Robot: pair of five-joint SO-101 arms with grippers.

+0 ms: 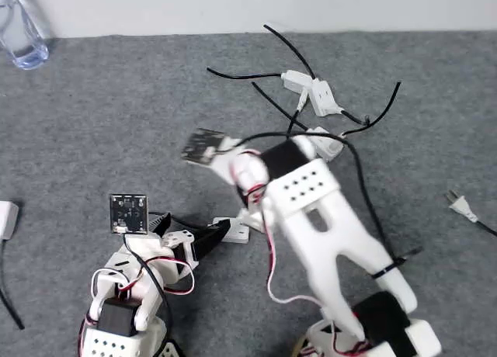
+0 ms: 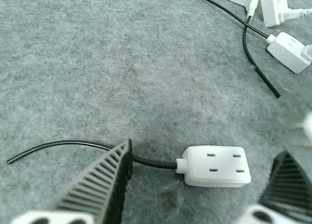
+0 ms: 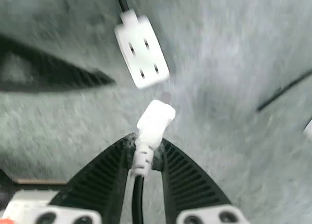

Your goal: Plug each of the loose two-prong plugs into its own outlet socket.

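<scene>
Right hand (image 3: pixel 146 141) clenched on plug (image 3: pixel 155 119) at its neck, just short of socket (image 3: pixel 142 51) lying on bench (image 2: pixel 97 63) | left hand (image 2: pixel 207 151) released, astride socket | judged light, rigid; cord (image 3: pixel 138 199) springy; hold nearer body steadier.

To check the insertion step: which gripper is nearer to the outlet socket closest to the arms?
Left. The left gripper has its open jaws on either side of the outlet socket. The right gripper, shut on a plug, holds it just short, not touching.
</scene>
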